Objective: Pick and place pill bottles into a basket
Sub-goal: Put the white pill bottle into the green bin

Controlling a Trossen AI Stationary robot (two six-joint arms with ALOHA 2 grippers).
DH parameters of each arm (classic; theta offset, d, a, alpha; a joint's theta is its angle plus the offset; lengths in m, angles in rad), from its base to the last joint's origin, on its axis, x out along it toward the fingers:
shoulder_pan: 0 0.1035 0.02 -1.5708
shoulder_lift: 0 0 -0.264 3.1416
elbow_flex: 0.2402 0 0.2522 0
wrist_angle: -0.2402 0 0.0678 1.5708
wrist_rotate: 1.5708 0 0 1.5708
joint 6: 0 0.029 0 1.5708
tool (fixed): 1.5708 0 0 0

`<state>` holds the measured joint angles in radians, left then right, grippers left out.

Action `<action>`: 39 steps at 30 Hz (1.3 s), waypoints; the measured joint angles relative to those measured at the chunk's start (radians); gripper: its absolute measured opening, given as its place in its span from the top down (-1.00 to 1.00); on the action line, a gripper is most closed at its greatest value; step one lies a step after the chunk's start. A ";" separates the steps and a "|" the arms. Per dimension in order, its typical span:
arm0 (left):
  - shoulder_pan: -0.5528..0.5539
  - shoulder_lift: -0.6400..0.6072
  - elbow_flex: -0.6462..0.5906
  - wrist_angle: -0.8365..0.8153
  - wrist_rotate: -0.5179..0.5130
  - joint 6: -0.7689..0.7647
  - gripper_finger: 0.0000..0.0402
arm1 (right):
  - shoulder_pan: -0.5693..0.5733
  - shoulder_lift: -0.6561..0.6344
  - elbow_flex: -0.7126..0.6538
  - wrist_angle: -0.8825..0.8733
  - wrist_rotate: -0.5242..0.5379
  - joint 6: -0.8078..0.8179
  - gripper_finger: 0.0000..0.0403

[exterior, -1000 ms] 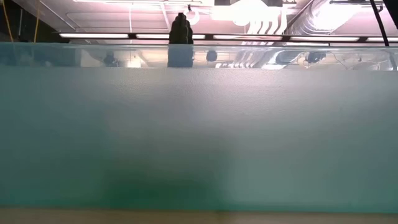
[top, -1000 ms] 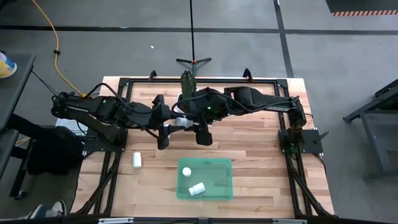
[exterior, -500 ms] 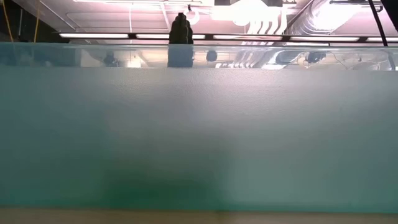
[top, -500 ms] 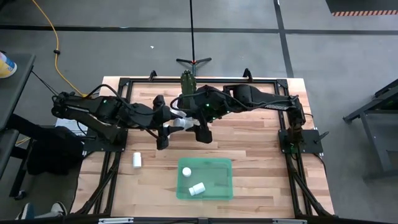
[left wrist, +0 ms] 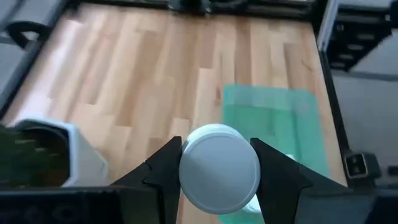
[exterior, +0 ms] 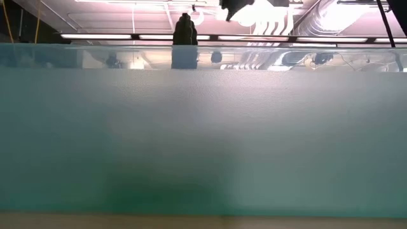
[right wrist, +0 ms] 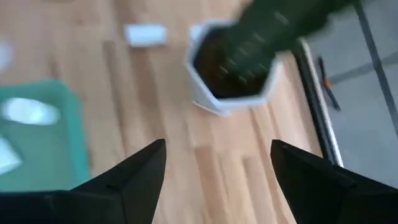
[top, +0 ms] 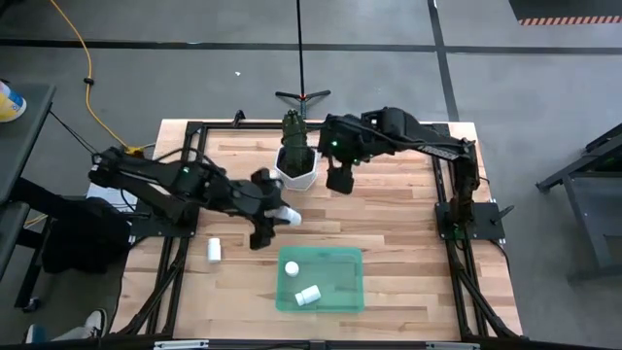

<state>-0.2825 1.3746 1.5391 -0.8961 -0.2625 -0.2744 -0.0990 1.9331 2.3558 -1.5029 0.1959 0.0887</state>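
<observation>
- Basket [top: 321,279]: green tray at the table's [top: 389,233] near edge. Two bottles inside: one upright [top: 291,268] in its far-left corner, one on its side [top: 308,295] nearer the front.
- In the low view the basket wall [exterior: 203,140] fills nearly the whole picture; only the cactus top [exterior: 184,28] and a dark bit of arm show above it.
- Loose bottle [top: 214,250]: lying on the wood, left of the basket, well apart from it.
- Left gripper [top: 277,216]: just beyond the basket's far-left corner, fingers clamped on a held bottle [top: 290,216]. In the left wrist view its round white cap [left wrist: 219,168] sits between the two dark fingers [left wrist: 163,168], with the basket ahead.
- Pot [top: 295,164]: white, hexagonal, with the cactus, farther back from the basket, toward the table's far edge.
- Right gripper [top: 341,180]: just right of the pot, far behind the basket, fingers spread apart, holding nothing. Right wrist view shows both fingers [right wrist: 134,177] wide with bare wood between, and the pot [right wrist: 233,78] ahead.
</observation>
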 joint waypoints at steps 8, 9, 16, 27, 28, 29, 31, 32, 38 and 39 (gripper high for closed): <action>0.001 0.113 0.000 0.020 0.048 -0.003 0.04 | -0.039 0.002 -0.009 -0.026 0.011 0.045 -0.39; 0.001 0.125 0.000 0.018 0.051 -0.010 0.04 | -0.043 0.002 -0.009 -0.025 0.016 0.044 -0.39; 0.000 0.211 0.000 0.039 0.093 -0.053 0.04 | -0.067 0.002 -0.010 -0.026 0.100 0.046 -0.39; -0.033 0.312 0.001 0.088 0.105 -0.113 0.04 | -0.191 -0.058 -0.005 -0.068 0.025 -0.052 -0.39; -0.033 0.319 0.001 0.085 0.104 -0.116 0.04 | -0.204 -0.079 -0.005 -0.068 -0.008 -0.061 -0.39; -0.033 0.326 0.001 0.094 0.104 -0.121 0.04 | -0.217 -0.100 -0.005 -0.068 -0.043 -0.069 -0.39; -0.033 0.333 0.001 0.093 0.104 -0.129 0.04 | -0.233 -0.144 -0.005 -0.066 -0.104 -0.082 -0.39; -0.033 0.333 0.000 0.090 0.104 -0.133 0.04 | -0.238 -0.168 -0.005 -0.067 -0.125 -0.090 -0.39; -0.032 0.346 0.000 0.096 0.114 -0.142 0.04 | -0.213 -0.280 -0.003 -0.061 -0.236 -0.097 -0.39; -0.032 0.353 0.001 0.106 0.128 -0.142 0.04 | -0.203 -0.293 -0.003 -0.060 -0.239 -0.098 -0.39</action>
<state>-0.3149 1.7272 1.5402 -0.7905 -0.1346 -0.4168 -0.3017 1.6398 2.3528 -1.5628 -0.0430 -0.0089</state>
